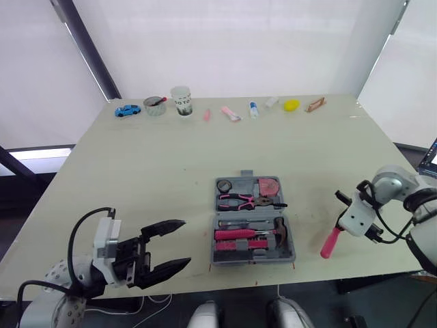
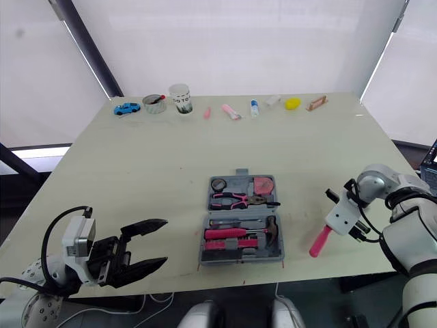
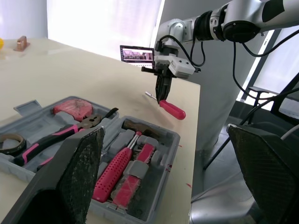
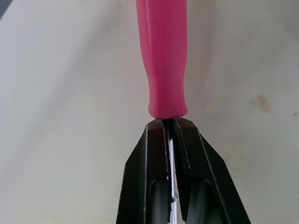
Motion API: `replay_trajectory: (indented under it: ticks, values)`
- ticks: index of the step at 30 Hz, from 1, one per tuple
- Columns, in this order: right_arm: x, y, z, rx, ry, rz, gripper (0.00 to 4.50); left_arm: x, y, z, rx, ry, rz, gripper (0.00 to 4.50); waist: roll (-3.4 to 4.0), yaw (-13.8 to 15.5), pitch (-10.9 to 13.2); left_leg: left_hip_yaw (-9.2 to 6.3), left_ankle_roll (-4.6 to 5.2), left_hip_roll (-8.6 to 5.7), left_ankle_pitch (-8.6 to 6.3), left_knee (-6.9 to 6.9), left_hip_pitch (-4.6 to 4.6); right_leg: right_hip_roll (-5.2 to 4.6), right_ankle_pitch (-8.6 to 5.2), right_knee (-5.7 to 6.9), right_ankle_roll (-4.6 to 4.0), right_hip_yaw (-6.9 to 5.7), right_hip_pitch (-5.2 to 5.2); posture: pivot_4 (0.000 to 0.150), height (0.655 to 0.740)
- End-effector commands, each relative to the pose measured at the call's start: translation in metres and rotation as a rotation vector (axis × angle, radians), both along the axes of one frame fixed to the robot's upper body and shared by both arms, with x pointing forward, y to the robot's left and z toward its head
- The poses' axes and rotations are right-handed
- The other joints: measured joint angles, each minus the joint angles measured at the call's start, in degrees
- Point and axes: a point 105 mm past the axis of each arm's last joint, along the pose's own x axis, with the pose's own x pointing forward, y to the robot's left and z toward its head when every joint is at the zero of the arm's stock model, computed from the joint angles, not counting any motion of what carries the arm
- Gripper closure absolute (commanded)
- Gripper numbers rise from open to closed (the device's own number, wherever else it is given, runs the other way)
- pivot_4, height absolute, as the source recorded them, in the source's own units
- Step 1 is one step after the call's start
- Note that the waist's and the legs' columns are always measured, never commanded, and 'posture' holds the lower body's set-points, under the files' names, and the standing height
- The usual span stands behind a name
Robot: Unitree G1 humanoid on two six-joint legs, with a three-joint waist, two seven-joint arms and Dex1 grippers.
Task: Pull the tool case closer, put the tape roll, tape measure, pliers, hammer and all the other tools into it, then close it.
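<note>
Pink-handled screwdriver (image 4: 163,60) juts beyond right gripper (image 4: 170,122) (clamped on its shaft).

Low in the left corner of the head view, the left gripper (image 1: 185,241) juts toward the middle, its two black fingers spread wide. At the right edge the right arm bends inward, with the right gripper (image 1: 340,229) angled down-left, its fingers pinched on the shaft of a screwdriver (image 1: 331,244).

Pale table in a bright white room
A big cream table (image 1: 171,171) stands before white blinds (image 1: 239,41) glowing with daylight — dark slanted posts (image 1: 85,48) cut across them at either side, and the floor (image 1: 24,188) to the left lies in shadow.
</note>
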Motion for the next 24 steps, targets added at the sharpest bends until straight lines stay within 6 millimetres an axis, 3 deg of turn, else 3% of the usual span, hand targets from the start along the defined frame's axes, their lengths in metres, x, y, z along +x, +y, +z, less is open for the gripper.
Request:
replay_trajectory:
  ticks: [1,4,5,8,12,19,22,24]
  values:
    - [0.008,-0.001,0.007,0.017,-0.048,-0.037,4.47,0.002,0.0,0.002,0.009,-0.022,-0.02,0.0,0.0,-0.07,0.0,0.01,0.0,0.0,0.0,0.0,0.02,0.01,0.0,0.01,0.0,0.01,0.0,0.15,0.74]
    - [0.009,-0.002,0.003,-0.016,-0.026,-0.075,4.47,0.004,-0.001,0.002,0.01,-0.022,-0.027,0.0,0.0,-0.11,0.0,0.07,0.0,0.0,0.0,0.0,0.08,0.03,0.0,0.04,-0.01,0.07,0.01,0.15,0.74]
    - [0.008,-0.003,-0.001,-0.032,-0.015,-0.075,3.79,0.004,-0.001,0.002,0.01,-0.022,-0.03,0.0,0.0,-0.05,0.0,0.06,0.0,0.0,0.0,0.0,0.07,0.03,0.01,0.04,-0.01,0.06,0.0,0.15,0.74]
    - [0.007,0.002,-0.009,-0.018,-0.03,-0.052,2.67,0.004,-0.002,0.002,0.011,-0.023,-0.032,0.0,0.0,-0.01,0.0,0.05,0.0,0.0,0.0,0.0,0.06,0.03,0.01,0.02,0.0,0.05,0.01,0.15,0.74]
    - [0.005,0.006,-0.009,0.01,-0.018,-0.037,0.69,0.002,-0.001,0.001,0.015,-0.021,-0.022,0.0,-0.03,0.0,-0.02,0.03,0.0,0.01,0.0,0.0,0.08,0.02,0.0,0.01,-0.01,0.03,0.07,0.15,0.74]
    - [-0.009,0.006,-0.016,-0.001,0.092,-0.016,0.69,-0.001,-0.002,0.0,0.015,-0.021,-0.005,0.0,-0.02,0.07,-0.01,0.03,0.01,0.03,0.0,-0.01,0.21,0.0,0.01,0.01,0.0,0.04,0.19,0.15,0.74]
    - [-0.007,0.006,-0.016,-0.004,0.094,-0.04,1.44,-0.001,-0.002,0.0,0.015,-0.023,-0.002,0.0,-0.03,0.06,-0.01,0.05,0.01,0.03,0.0,-0.01,0.27,-0.01,0.0,0.02,-0.01,0.05,0.23,0.15,0.74]
    - [-0.006,0.005,-0.014,-0.005,0.089,-0.043,2.43,-0.001,-0.002,0.0,0.017,-0.024,0.0,0.0,-0.03,0.06,-0.01,0.05,0.0,0.03,0.0,-0.01,0.29,0.0,0.0,0.02,-0.01,0.05,0.23,0.15,0.74]
